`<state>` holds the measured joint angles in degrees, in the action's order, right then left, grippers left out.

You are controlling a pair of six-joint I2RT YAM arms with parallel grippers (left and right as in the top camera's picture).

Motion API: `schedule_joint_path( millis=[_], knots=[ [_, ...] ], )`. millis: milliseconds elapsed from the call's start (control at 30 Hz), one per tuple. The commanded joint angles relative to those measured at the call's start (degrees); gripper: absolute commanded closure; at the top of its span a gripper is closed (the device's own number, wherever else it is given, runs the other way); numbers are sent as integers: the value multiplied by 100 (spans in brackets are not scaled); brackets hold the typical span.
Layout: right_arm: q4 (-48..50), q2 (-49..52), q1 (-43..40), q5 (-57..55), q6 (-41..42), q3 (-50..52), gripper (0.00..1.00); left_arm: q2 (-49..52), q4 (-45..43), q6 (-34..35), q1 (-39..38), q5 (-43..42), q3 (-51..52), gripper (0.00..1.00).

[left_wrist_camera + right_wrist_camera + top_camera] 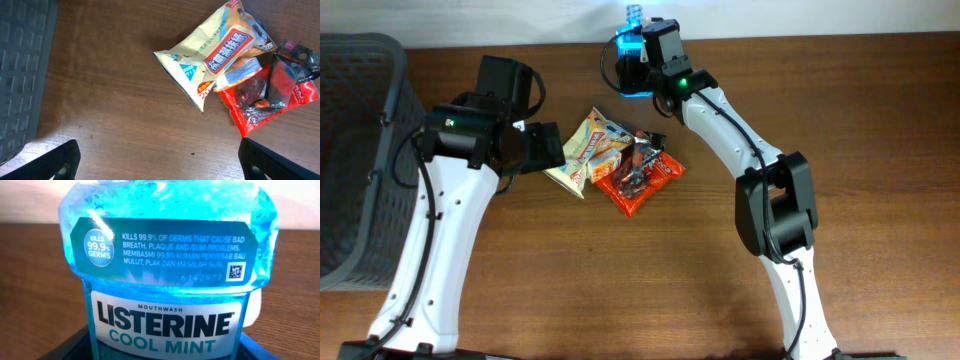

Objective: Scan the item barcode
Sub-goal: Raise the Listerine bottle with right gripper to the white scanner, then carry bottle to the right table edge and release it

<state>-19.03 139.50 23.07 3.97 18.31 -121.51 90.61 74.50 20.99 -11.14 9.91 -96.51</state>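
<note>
Overhead view: the right gripper [634,55], upper centre of frame, is clamped partway closed on the mouthwash bottle [633,20]. The left gripper [546,148], left of centre, gapes fully, empty, beside the snack packets [620,160]. No scanner visible; scan judged outstanding.

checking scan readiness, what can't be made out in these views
Barcode: only a small square code shows on the bottle; right wrist view cuts its label at the bottom edge.
Overhead: bottle mostly hidden by the right gripper, too small to read.
Left wrist view: red pack print partly covered by a dark wrapper.
</note>
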Motion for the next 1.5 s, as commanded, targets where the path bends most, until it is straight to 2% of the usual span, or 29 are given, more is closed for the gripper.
schedule_joint_path(
  millis=[0, 100, 200, 300, 367, 467, 600, 733, 867, 900, 933, 967, 1100, 1200, 1300, 1367, 1467],
  knots=[
    [155, -120, -31, -271, 68, -168, 37, -31, 7, -7, 4, 44, -13, 1],
    [44, -229, -166, -321, 339, -256, 37, -31, 7, -7, 4, 44, -13, 1],
    [-1106, -481, -918, -319, 520, -938, 37, -31, 7, -4, 4, 44, -13, 1],
    [-3077, -505, -2210, -319, 518, -1956, 37, -31, 7, -4, 4, 44, -13, 1],
    [-4286, -503, -3410, -321, 516, -2087, 37, -31, 7, -7, 4, 44, -13, 1],
    [-5121, -411, -5062, -382, 514, -1864, 37, -31, 7, -4, 4, 44, -13, 1],
    [-5021, -367, -6443, -382, 846, -1246, 37, -31, 7, -7, 4, 44, -13, 1],
    [-4035, -323, -7117, -380, 905, -173, 36, -31, 7, -4, 4, 44, -13, 1],
    [-3580, -315, -7337, -468, 1523, 251, 36, -31, 7, -7, 4, 44, -13, 1],
    [-3571, -315, -7346, -468, 1521, 251, 30, -31, 7, -4, 4, 44, -13, 1],
    [-3576, -315, -7346, -468, 1521, 251, 3, -31, 7, -4, 4, 44, -13, 1],
    [-3604, -315, -7346, -468, 1519, 249, 1, -31, 7, -4, 4, 44, -13, 1],
    [-4330, -420, -7344, -463, 1510, -249, 1, -31, 7, -7, 4, 44, -13, 1],
    [-5639, -870, -7320, -422, 1475, -1495, 1, -31, 7, -7, 4, 44, -13, 1],
    [-6481, -1224, -7152, 789, 549, -2083, 1, -31, 7, -4, 4, 44, -13, 1],
    [-7195, -1272, -6559, 1685, -127, -2079, 1, -31, 7, -4, 4, 44, -13, 1],
    [-7517, -1272, -5204, 1637, -612, -2079, 2, -31, 7, -7, 4, 44, -13, 1]
  ],
)
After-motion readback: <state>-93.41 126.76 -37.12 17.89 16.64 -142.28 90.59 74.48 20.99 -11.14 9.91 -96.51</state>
